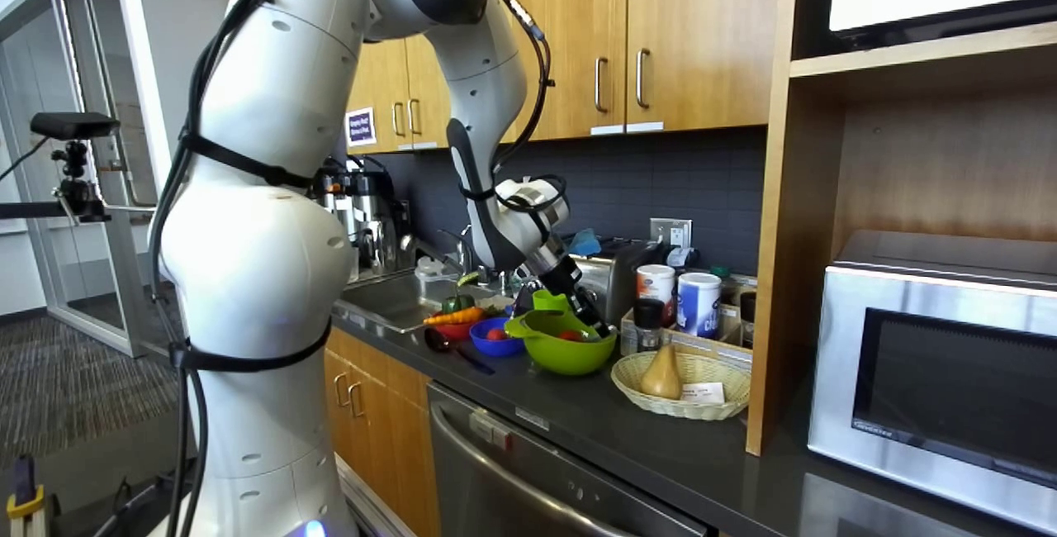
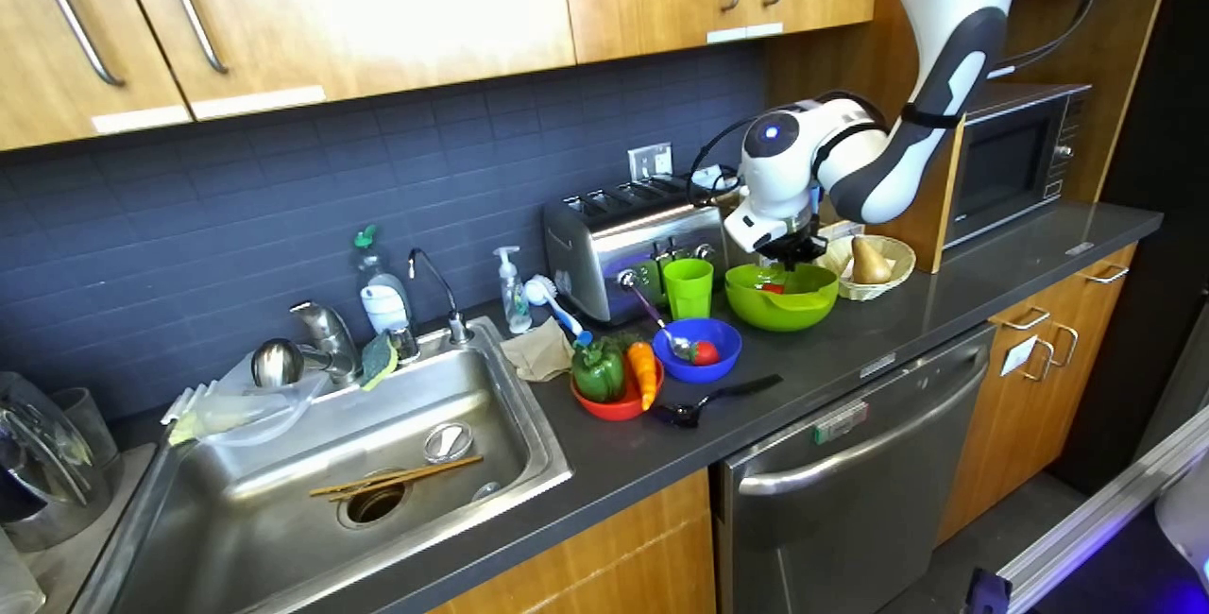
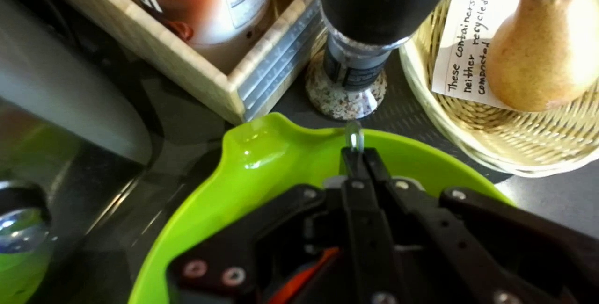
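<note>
In an exterior view only, a glass partition (image 1: pixel 82 107) and striped carpet (image 1: pixel 66 396) show. Both exterior views take in wooden cupboards (image 2: pixel 378 9) above one dark counter (image 2: pixel 831 349), which carries one steel sink (image 2: pixel 217 520), one toaster (image 2: pixel 652 241), one wicker basket (image 3: pixel 552 138) and three bowls: a green bowl (image 2: pixel 784 316), a blue bowl (image 2: pixel 694 374), a red bowl (image 2: pixel 604 411). Over the green bowl, the gripper (image 3: pixel 354 149) is pinched narrow. Two chopsticks (image 2: pixel 397 477) lie in the sink. Only the wrist view makes the handwritten note (image 3: pixel 470 42) readable, beside one pear (image 3: pixel 538 56). Between the fingertips sits one thin metal piece (image 3: pixel 354 135), partly hidden.
</note>
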`<state>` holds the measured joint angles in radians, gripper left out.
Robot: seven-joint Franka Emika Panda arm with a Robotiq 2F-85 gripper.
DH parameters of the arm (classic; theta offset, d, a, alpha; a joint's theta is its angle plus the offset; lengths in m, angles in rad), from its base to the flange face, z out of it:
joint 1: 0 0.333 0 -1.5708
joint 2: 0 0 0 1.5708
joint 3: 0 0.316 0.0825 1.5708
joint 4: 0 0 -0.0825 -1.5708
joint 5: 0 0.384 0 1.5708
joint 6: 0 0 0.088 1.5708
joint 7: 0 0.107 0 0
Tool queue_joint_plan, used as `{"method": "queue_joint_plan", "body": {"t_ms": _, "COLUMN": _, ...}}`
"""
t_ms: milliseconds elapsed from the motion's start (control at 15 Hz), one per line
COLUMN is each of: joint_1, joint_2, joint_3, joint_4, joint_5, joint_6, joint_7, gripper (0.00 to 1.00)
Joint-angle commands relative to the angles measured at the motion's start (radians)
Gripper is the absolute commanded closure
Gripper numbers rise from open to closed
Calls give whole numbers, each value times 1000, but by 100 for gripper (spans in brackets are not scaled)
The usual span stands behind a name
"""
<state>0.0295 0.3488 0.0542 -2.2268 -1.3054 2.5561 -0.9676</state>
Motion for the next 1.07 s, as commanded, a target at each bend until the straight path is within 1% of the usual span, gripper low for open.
{"method": "queue_joint_plan", "body": {"t_ms": 0, "joint_1": 11, "joint_2": 0, "joint_3": 16, "joint_4": -13, "joint_5": 64, "joint_6": -92, "joint_7": 25, "gripper": 99}}
{"method": "queue_joint_plan", "body": {"t_ms": 267, "joint_1": 19, "joint_2": 4, "joint_3": 30, "joint_4": -6, "joint_5": 126, "joint_6": -160, "joint_7": 36, "gripper": 99}}
{"method": "queue_joint_plan", "body": {"t_ms": 1000, "joint_1": 25, "joint_2": 14, "joint_3": 52, "joint_4": 1, "joint_5": 209, "joint_6": -254, "joint_7": 33, "gripper": 99}}
